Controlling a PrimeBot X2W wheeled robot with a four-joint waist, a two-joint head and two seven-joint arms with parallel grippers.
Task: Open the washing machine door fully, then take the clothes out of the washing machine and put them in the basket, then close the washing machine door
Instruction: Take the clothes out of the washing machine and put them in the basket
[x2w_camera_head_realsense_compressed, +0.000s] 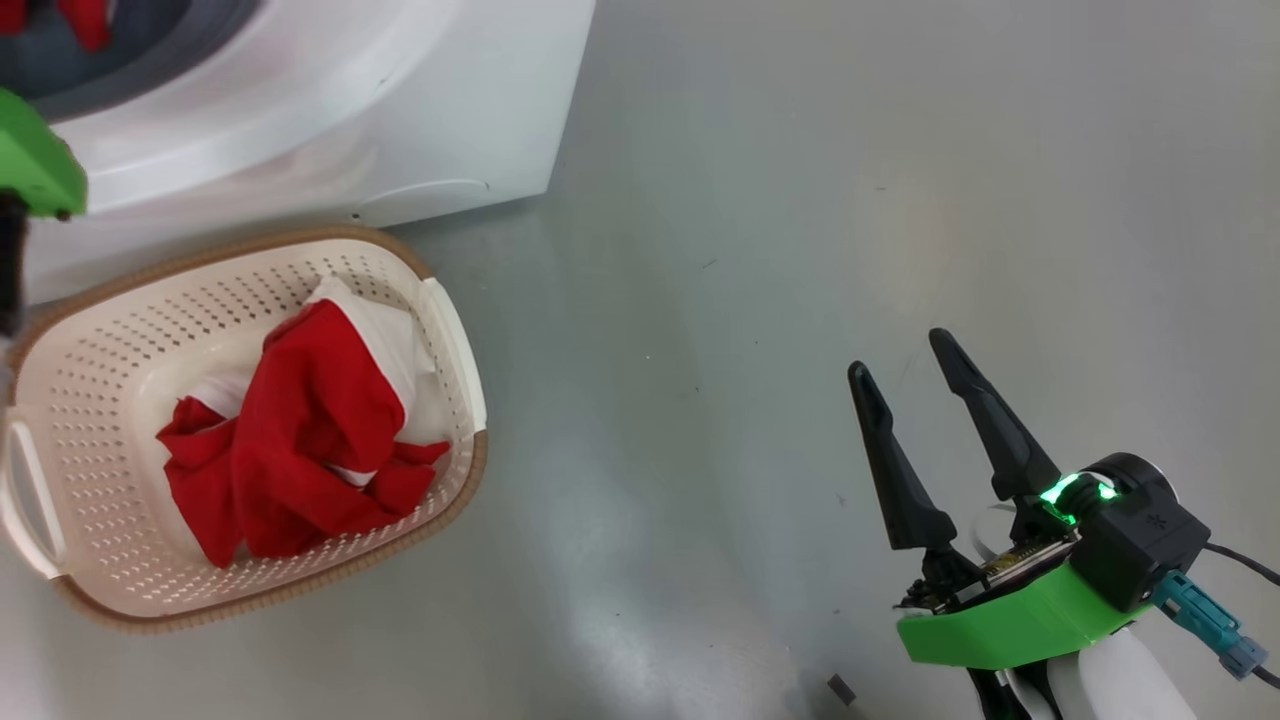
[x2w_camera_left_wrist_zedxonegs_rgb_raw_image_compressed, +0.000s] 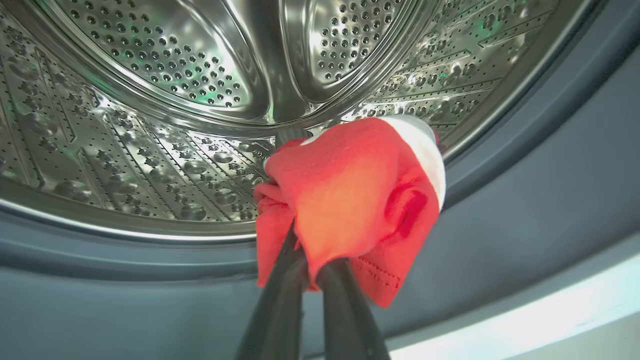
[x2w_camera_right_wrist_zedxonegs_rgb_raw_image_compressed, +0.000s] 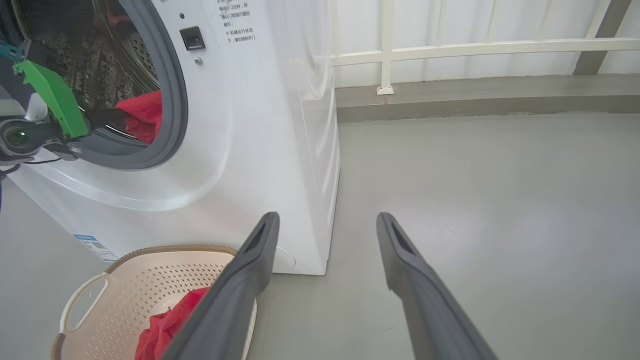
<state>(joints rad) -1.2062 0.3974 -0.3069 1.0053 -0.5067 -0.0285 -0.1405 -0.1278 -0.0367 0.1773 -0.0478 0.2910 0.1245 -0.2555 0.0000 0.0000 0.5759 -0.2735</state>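
Note:
The washing machine stands at the upper left with its mouth open; the washing machine door is out of view. My left gripper is shut on a red garment with a white panel, held at the grey rubber ring in front of the steel drum. The right wrist view shows that garment at the machine's opening. More red and white clothes lie in the basket on the floor before the machine. My right gripper is open and holds nothing, off to the right over the floor.
Grey floor stretches to the right of the machine and the basket. A white railing and a low kerb run along the back. A small dark scrap lies on the floor near my right arm.

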